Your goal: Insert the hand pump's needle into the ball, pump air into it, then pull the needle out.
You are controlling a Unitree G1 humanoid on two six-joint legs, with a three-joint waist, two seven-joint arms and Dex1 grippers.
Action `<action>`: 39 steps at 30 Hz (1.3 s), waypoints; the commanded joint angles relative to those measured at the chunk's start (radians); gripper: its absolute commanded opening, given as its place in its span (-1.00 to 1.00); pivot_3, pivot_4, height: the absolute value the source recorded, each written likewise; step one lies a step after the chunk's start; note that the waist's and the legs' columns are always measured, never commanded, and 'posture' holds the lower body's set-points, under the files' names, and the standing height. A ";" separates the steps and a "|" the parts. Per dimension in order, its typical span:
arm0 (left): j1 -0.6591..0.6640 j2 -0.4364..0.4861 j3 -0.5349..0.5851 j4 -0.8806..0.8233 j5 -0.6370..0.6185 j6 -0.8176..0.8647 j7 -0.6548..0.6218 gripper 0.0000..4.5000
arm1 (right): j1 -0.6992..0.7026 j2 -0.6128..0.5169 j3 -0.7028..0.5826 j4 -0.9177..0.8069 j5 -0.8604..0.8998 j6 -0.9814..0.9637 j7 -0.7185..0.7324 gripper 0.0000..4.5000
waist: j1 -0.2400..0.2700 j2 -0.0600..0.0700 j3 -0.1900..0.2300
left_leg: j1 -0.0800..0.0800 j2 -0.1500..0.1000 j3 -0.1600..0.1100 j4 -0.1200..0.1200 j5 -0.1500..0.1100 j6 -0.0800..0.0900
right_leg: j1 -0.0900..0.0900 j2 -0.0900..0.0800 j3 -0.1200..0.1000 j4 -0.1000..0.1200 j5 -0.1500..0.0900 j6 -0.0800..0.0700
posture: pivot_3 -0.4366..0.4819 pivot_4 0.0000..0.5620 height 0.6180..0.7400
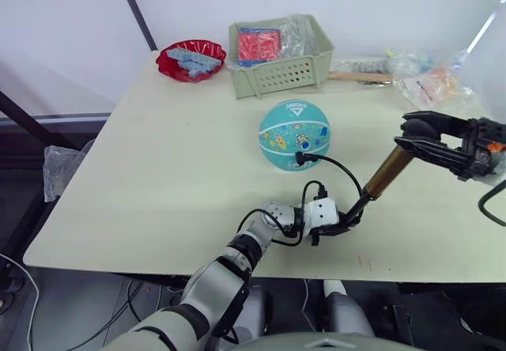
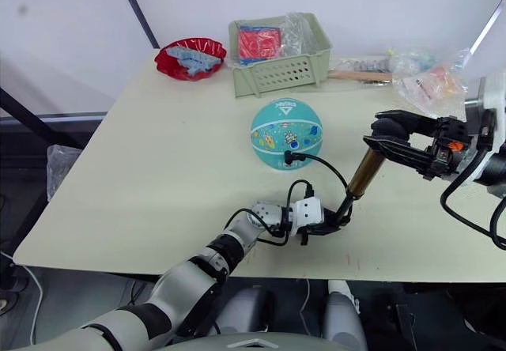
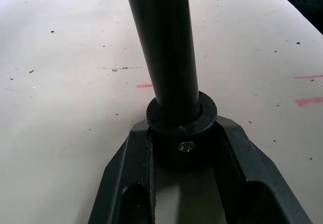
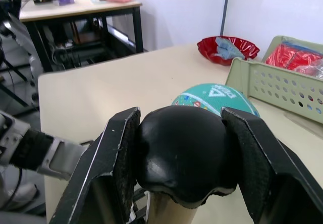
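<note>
Left eye view: green basket (image 1: 278,73) and red bowl (image 1: 190,58) stand behind the ball (image 1: 294,135).

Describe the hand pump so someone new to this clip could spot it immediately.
On the pale table, look in front of the green basket and the teal ball, toward the near right edge. The hand pump slants there between the left end effector and the right end effector. It alone has a gold-bronze barrel, its black hose looping to the ball.

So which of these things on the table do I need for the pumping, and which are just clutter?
Needed:
hand pump, held at both ends
its hose, running into the ball
ball

Clutter:
red bowl
green basket
plastic bags at the far edge
</note>
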 commanded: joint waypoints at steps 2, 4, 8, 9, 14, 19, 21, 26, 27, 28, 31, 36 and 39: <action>0.077 0.011 -0.107 0.108 0.112 0.029 -0.066 -0.50 | 0.083 0.009 0.075 -0.001 -0.160 -0.041 -0.047 -0.08 | 0.000 -0.006 -0.007 | 0.001 0.001 0.000 0.000 0.000 0.000 | 0.000 0.001 0.000 0.000 0.000 0.000 | -0.05 -0.47 0.96; 0.077 0.011 -0.106 0.108 0.112 0.028 -0.068 -0.50 | 0.114 0.037 0.113 -0.008 -0.182 -0.058 -0.059 -0.08 | 0.000 -0.009 -0.010 | 0.002 0.002 -0.001 0.000 0.000 0.000 | 0.001 0.002 0.000 0.000 0.000 -0.001 | -0.05 -0.47 0.96; 0.083 0.010 -0.106 0.102 0.111 0.022 -0.077 -0.50 | 0.176 0.097 0.192 -0.021 -0.241 -0.091 -0.085 -0.08 | 0.000 -0.008 -0.015 | 0.002 0.002 -0.001 0.000 0.000 0.000 | 0.001 0.001 0.000 0.001 0.000 -0.001 | -0.05 -0.47 0.96; 0.085 0.009 -0.106 0.101 0.111 0.022 -0.078 -0.50 | 0.193 0.101 0.210 -0.019 -0.265 -0.104 -0.083 -0.08 | 0.000 -0.007 -0.016 | 0.002 0.002 -0.001 0.000 0.000 0.000 | 0.001 0.001 0.000 0.000 0.000 -0.001 | -0.05 -0.47 0.96; 0.088 0.007 -0.107 0.098 0.111 0.019 -0.082 -0.50 | 0.227 0.141 0.268 0.007 -0.336 -0.157 -0.089 -0.08 | 0.001 -0.007 -0.019 | 0.002 0.002 -0.001 0.000 0.000 0.000 | 0.001 0.002 0.000 0.000 0.000 -0.001 | -0.05 -0.47 0.96; 0.091 0.005 -0.107 0.096 0.111 0.017 -0.087 -0.50 | 0.268 0.186 0.341 0.034 -0.407 -0.208 -0.080 -0.08 | 0.001 -0.005 -0.022 | 0.002 0.001 -0.001 0.000 0.000 0.000 | 0.001 0.002 0.000 0.000 0.000 -0.001 | -0.05 -0.47 0.96; 0.092 0.005 -0.107 0.095 0.112 0.016 -0.087 -0.50 | 0.273 0.195 0.355 0.043 -0.426 -0.224 -0.079 -0.08 | 0.001 -0.007 -0.023 | 0.004 0.001 -0.002 0.000 0.000 0.000 | 0.003 0.002 -0.001 0.000 -0.001 -0.001 | -0.05 -0.47 0.96; 0.094 0.010 -0.107 0.096 0.111 0.016 -0.090 -0.50 | 0.255 0.208 0.338 0.043 -0.408 -0.233 -0.079 -0.08 | 0.000 -0.007 -0.023 | 0.007 0.002 -0.002 0.000 0.000 0.000 | 0.006 0.002 -0.001 0.000 -0.001 -0.001 | -0.05 -0.47 0.96; 0.095 0.011 -0.107 0.095 0.111 0.016 -0.090 -0.50 | 0.251 0.210 0.331 0.042 -0.401 -0.233 -0.080 -0.08 | 0.000 -0.007 -0.023 | 0.007 0.002 -0.002 0.000 0.000 0.000 | 0.006 0.002 -0.001 0.000 -0.001 -0.001 | -0.05 -0.47 0.96; 0.096 0.011 -0.107 0.095 0.112 0.015 -0.091 -0.50 | 0.246 0.208 0.317 0.040 -0.390 -0.232 -0.075 -0.08 | 0.000 -0.007 -0.023 | 0.007 0.002 -0.002 0.000 0.000 0.000 | 0.006 0.002 -0.001 0.000 -0.001 -0.001 | -0.05 -0.47 0.96; 0.097 0.013 -0.107 0.096 0.112 0.015 -0.091 -0.50 | 0.212 0.191 0.227 0.036 -0.328 -0.209 -0.074 -0.08 | 0.000 -0.006 -0.023 | 0.007 0.002 -0.002 0.000 0.000 0.000 | 0.006 0.002 -0.001 0.000 -0.001 -0.001 | -0.05 -0.47 0.96; 0.096 0.013 -0.107 0.097 0.113 0.016 -0.091 -0.50 | 0.148 0.131 0.073 0.020 -0.192 -0.169 -0.028 -0.08 | 0.003 -0.001 -0.018 | 0.006 0.001 -0.002 0.001 0.000 0.000 | 0.006 0.001 -0.001 0.000 -0.001 -0.001 | -0.05 -0.47 0.96; 0.095 0.012 -0.106 0.097 0.114 0.016 -0.090 -0.50 | 0.107 0.091 0.001 0.018 -0.118 -0.136 -0.011 -0.08 | 0.004 0.004 -0.013 | 0.003 -0.001 -0.002 0.001 0.000 0.000 | 0.005 -0.001 -0.001 0.000 0.000 -0.001 | -0.05 -0.47 0.96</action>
